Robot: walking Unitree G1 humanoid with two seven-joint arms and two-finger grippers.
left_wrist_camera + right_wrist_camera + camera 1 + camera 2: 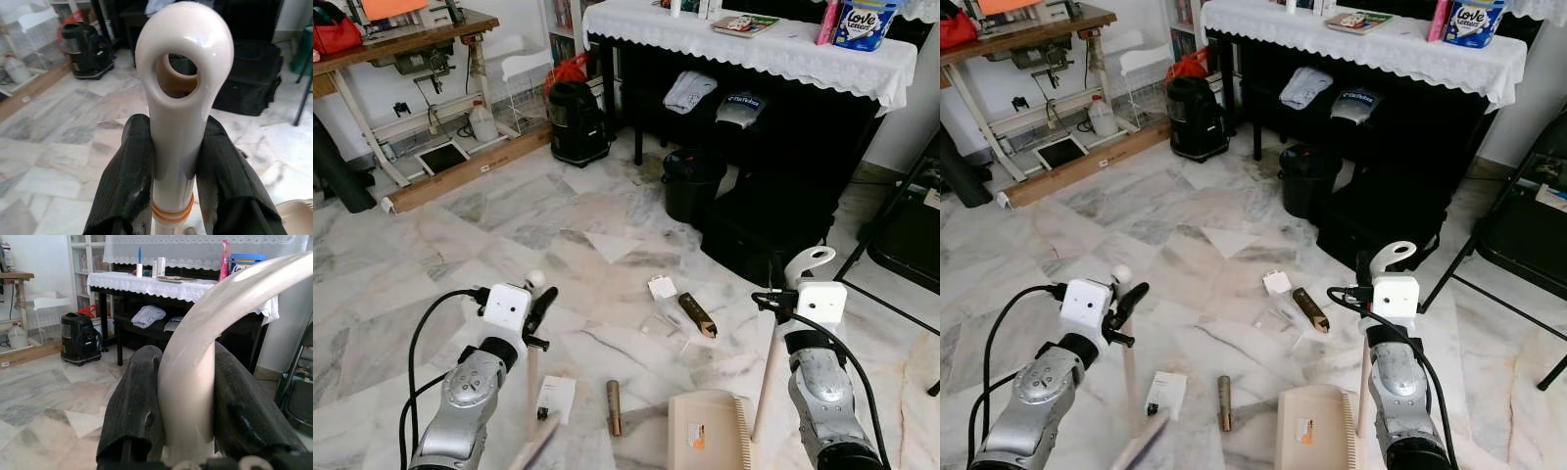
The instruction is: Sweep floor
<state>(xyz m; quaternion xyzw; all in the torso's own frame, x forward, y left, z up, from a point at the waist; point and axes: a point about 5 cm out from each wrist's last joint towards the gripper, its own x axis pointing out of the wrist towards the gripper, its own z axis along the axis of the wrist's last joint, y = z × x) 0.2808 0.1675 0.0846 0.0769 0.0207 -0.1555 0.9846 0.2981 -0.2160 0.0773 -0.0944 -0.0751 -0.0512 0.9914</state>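
Broom and dustpan, each upright in a closed grip

The broom handle (532,377), pale cream with an orange band and a hanging hole at its rounded tip, stands upright, pinched between the 2 black fingers of the left gripper (540,305); its tip pokes above the jaws. The beige dustpan (709,431), comb-edged, lies flat on the marble floor (431,294) below the right gripper (781,294), whose jaws clamp its curved cream handle (806,262).
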